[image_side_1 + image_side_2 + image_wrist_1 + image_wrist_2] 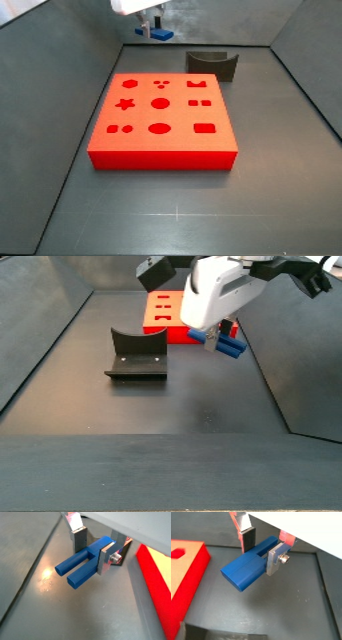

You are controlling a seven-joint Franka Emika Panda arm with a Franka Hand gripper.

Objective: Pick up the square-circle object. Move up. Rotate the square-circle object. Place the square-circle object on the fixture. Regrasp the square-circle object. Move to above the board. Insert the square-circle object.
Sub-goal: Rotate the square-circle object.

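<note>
The square-circle object is a small blue block with two short prongs. My gripper is shut on it, one dark-padded finger on one side and a silver finger plate on the other. In a wrist view its blunt end points down and away from the jaws, off the dark floor. In one side view the gripper hangs at the back of the bin, beyond the red board; in the other it hangs in front of the board. The blue block sticks out below it. The fixture stands empty, away from the gripper.
The board's red edge runs close beside the held block in both wrist views. Grey bin walls slope up around the dark floor.
</note>
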